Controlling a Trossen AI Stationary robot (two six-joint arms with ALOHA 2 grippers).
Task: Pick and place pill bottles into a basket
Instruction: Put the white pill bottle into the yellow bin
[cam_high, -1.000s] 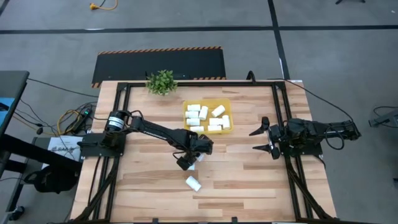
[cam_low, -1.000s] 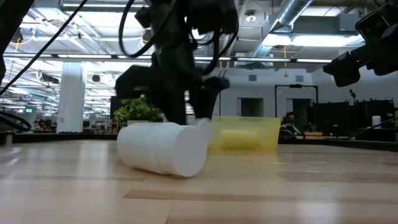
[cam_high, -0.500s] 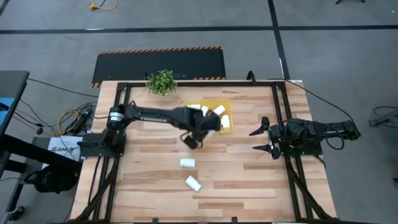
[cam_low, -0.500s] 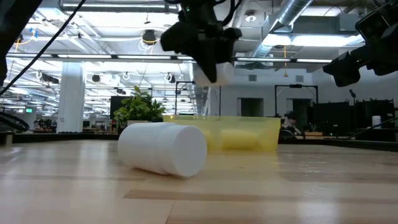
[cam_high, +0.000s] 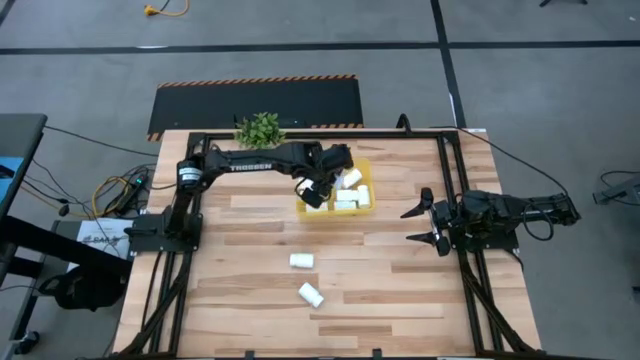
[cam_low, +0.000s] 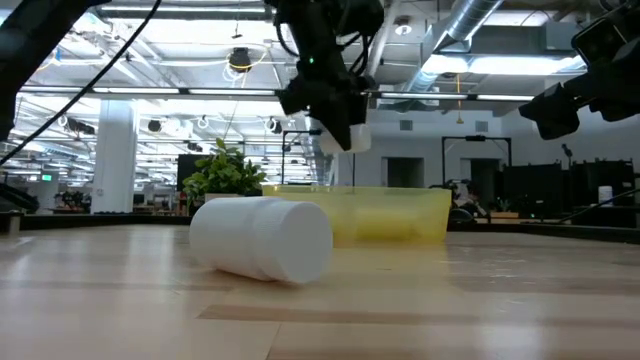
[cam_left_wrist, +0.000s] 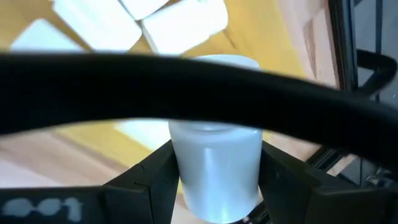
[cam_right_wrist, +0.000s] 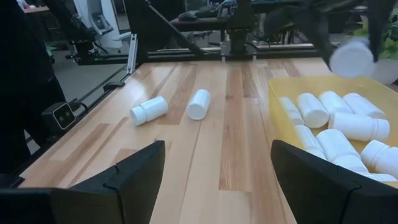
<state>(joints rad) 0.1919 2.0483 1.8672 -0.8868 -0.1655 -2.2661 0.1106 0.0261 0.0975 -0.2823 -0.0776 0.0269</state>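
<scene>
- Right now one pill bottle (cam_left_wrist: 216, 168) is gripped between the fingers (cam_left_wrist: 146, 180) of the left gripper (cam_high: 318, 187), held in the air above the basket (cam_high: 362, 166).
- The basket, a shallow yellow tray, sits on the far half of the wooden counter (cam_high: 380, 270), and a heap of white bottles (cam_right_wrist: 339, 121) lies inside it.
- Two more bottles lie on their sides on the bare counter, well apart from the basket: one (cam_high: 301, 261) near the middle, the other (cam_high: 311, 294) closer to the near edge.
- The left arm reaches from its base at the counter's left side across to the basket.
- The right gripper (cam_high: 427, 223) waits raised at the counter's right side, its fingers (cam_right_wrist: 134, 171) spread apart with nothing between them.
- A small green plant (cam_high: 260, 130) stands at the far edge, beside the basket's left.
</scene>
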